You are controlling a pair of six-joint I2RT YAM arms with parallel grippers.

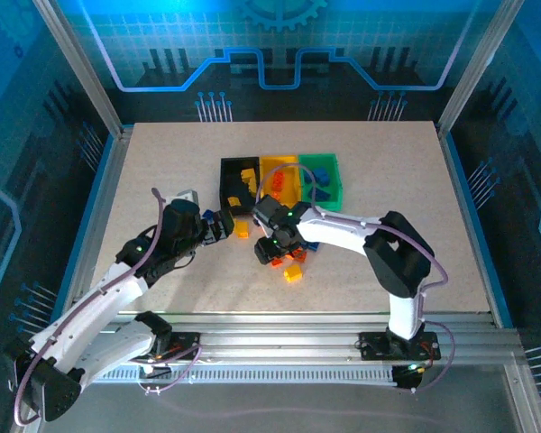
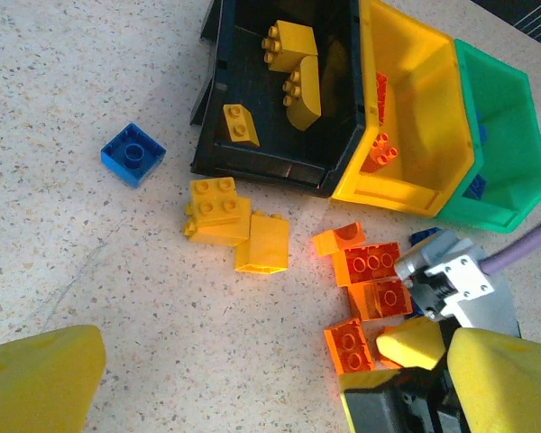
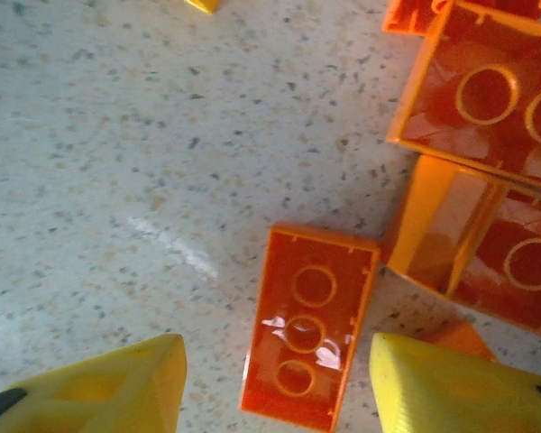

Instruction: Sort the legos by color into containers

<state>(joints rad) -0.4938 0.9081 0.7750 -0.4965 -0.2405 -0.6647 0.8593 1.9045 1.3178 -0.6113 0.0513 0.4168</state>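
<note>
The orange brick point(image 3: 311, 329) under my right gripper point(image 3: 275, 365) is a small, glossy, translucent oblong. It lies flat on the speckled table point(image 3: 117, 135) with its hollow underside up, showing three round tubes in a row. It sits between my two yellow fingertips point(image 3: 108, 388), its long sides running roughly along them. Bare table shows between the brick and the fingertip on the left of my right wrist view. The other fingertip sits just beside the brick's edge, and I cannot quite tell whether it touches. So my right jaws stand partly apart, straddling the brick without clamping it. More orange bricks point(image 3: 487, 99) crowd just beyond it, hollow side up as well. My left gripper point(image 1: 224, 225) hangs near the right one, its jaws spread wide with nothing between them. Ahead of it on the table lie three yellow bricks point(image 2: 230, 221) touching each other, and a blue brick point(image 2: 132, 153) lies apart from them, hollow side up. Beyond these the three containers stand joined in a row. The black bin point(image 2: 252, 167) has a few yellow ones inside, the yellow bin point(image 2: 415, 81) has orange in it, and the green bin point(image 2: 509, 117) is at the far end.
</note>
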